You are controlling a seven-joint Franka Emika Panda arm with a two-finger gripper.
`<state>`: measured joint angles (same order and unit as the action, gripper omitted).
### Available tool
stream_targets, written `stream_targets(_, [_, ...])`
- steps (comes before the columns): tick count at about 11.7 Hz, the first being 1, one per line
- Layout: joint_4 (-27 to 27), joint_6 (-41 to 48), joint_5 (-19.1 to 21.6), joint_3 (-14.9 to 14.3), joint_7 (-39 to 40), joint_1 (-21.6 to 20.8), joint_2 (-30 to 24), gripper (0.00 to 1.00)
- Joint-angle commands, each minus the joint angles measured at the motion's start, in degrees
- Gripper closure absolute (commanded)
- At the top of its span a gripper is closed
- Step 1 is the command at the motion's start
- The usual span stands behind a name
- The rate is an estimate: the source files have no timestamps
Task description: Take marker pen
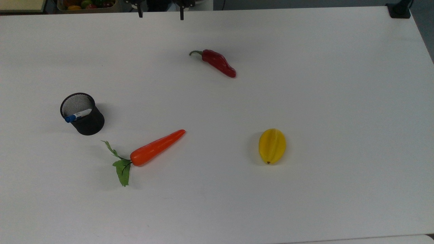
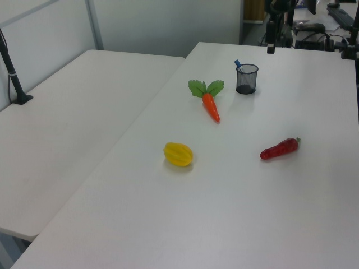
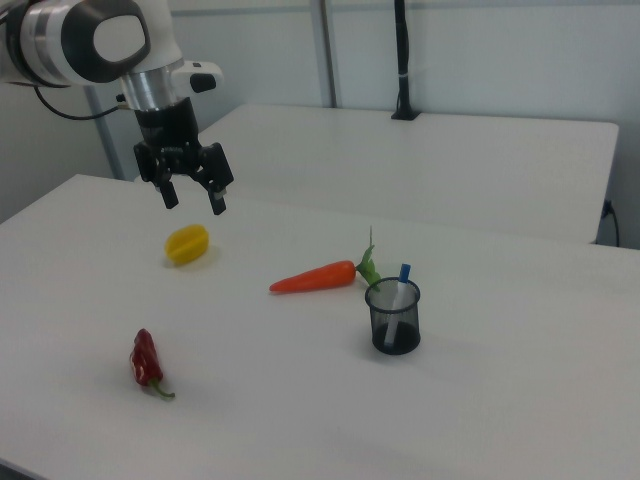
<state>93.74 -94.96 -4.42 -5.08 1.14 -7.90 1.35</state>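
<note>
The marker pen [image 1: 78, 115] has a white barrel and a blue cap. It stands tilted inside a black mesh cup [image 1: 86, 123] on the top view's left. Its blue cap [image 3: 403, 273] pokes above the cup's rim [image 3: 393, 288] in the right view, and the marker pen [image 2: 238, 64] and the cup [image 2: 247, 79] also appear in the left view. My gripper [image 1: 161, 15] hangs at the table's far edge in the top view, well away from the cup. In the right view the gripper [image 3: 194, 203] is open and empty, raised above the table near the yellow fruit.
An orange carrot [image 1: 157, 147] with green leaves lies just right of the cup in the top view. A red chili [image 1: 218, 62] lies toward the far side, and a yellow starfruit [image 1: 272, 145] sits to the right. A second white table [image 2: 67, 112] adjoins.
</note>
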Motion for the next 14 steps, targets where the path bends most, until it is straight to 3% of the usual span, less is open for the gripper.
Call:
stream_targets(1, [0.39, 1.01, 0.46, -0.19, 0.97, -0.19, -0.30, 0.00])
stream_targets(8, [-1.27, 0.65, -0.32, -0.54, 1.68, 1.49, 2.42, 0.00])
stream_targets(14, [-4.00, -5.84, 0.02, -0.63, 0.88, 10.27, 6.29, 0.00])
